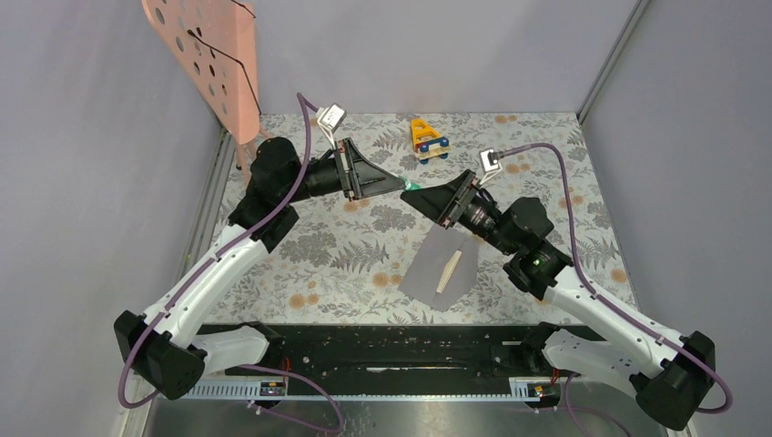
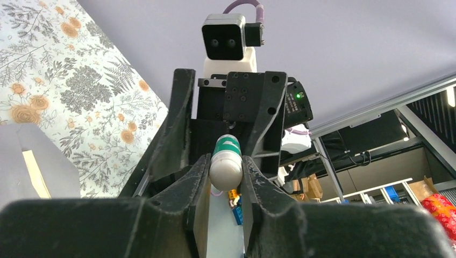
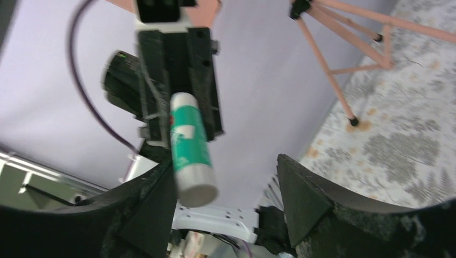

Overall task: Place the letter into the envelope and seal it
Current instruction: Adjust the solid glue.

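Above mid-surface, my left end effector (image 2: 226, 180) clamps glue stick (image 2: 226, 158). Right end effector (image 3: 226, 169) gapes round its free end, no grip. Envelope (image 1: 421, 273) flat near front edge. I judge glue prep for sealing. Next: close right squarely, open left.

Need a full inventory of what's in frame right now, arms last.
envelope: 1, grey-lilac, flat on the table, near centre-right
paper strip: 1, tan, lying on the envelope
glue stick: 1, white and green, in the air mid-table between the two hands
toy car: 1, yellow, blue and red, far side of the table, centre
perforated panel: 1, pink, on a thin-legged stand, far left corner
table cover: 1, floral print, grey and orange
left hand: 1, black, shut on the glue stick
right hand: 1, black, open, fingers either side of the glue stick's free end
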`<state>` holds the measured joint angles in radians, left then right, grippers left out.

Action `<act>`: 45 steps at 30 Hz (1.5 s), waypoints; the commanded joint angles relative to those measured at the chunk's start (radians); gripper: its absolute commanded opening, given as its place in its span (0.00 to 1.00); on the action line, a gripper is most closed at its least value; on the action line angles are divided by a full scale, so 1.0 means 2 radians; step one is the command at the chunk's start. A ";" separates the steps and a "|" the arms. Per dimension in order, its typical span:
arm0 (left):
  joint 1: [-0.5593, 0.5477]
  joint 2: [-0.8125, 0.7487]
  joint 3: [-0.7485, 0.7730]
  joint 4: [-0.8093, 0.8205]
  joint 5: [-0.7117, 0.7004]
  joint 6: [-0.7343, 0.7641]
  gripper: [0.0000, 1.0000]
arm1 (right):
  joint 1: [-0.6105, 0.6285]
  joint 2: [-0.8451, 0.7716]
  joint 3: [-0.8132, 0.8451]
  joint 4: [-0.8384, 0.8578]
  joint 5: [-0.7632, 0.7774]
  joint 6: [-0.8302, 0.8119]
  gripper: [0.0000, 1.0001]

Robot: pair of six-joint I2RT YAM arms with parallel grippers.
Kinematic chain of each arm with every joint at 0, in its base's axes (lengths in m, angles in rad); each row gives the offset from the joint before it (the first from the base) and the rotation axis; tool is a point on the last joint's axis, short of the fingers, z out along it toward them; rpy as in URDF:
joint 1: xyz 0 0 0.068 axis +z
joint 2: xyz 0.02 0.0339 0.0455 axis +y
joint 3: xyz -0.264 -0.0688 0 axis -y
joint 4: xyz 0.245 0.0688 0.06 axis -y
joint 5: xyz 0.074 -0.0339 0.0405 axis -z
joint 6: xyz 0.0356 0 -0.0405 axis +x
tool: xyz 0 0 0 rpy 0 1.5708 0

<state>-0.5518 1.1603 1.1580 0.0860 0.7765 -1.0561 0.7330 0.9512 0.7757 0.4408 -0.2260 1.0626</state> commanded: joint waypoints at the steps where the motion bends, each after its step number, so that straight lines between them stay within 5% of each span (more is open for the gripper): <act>1: 0.001 -0.018 0.003 0.045 -0.011 -0.011 0.00 | -0.001 -0.010 0.005 0.113 0.020 0.034 0.71; 6: 0.003 -0.018 0.002 0.049 -0.010 -0.014 0.00 | -0.001 -0.013 0.017 0.100 0.020 0.021 0.71; 12: 0.003 -0.018 0.001 0.051 -0.010 -0.016 0.00 | -0.001 0.001 0.021 0.117 0.007 0.030 0.51; 26: 0.004 -0.019 -0.002 0.049 -0.010 -0.014 0.00 | -0.001 0.019 0.028 0.147 -0.010 0.044 0.33; 30: 0.003 -0.020 -0.003 0.050 -0.008 -0.013 0.00 | -0.001 0.020 0.023 0.152 -0.007 0.045 0.19; 32: 0.003 -0.021 -0.003 0.050 -0.008 -0.013 0.00 | -0.002 0.018 0.024 0.144 -0.004 0.043 0.02; 35: 0.003 -0.020 0.001 0.044 -0.007 -0.010 0.00 | -0.001 0.015 0.035 0.108 -0.005 0.029 0.00; 36: 0.003 -0.017 0.008 0.033 -0.004 -0.006 0.03 | -0.001 0.012 0.039 0.084 -0.002 0.020 0.00; 39: 0.004 -0.014 0.020 0.003 -0.009 0.008 0.54 | -0.004 -0.004 0.057 -0.009 0.022 -0.019 0.00; 41: 0.009 -0.019 0.024 -0.023 -0.015 0.022 0.78 | -0.004 -0.018 0.083 -0.112 0.054 -0.070 0.00; 43: 0.013 -0.026 0.023 -0.042 -0.029 0.034 0.95 | -0.006 -0.032 0.108 -0.204 0.100 -0.125 0.00; 45: 0.011 -0.031 0.011 -0.060 -0.049 0.044 0.99 | -0.008 -0.045 0.132 -0.299 0.145 -0.179 0.00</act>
<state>-0.5373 1.1385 1.1610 0.0296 0.7555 -1.0344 0.7296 0.9318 0.9180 0.2462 -0.1387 0.9573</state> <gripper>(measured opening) 0.954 0.318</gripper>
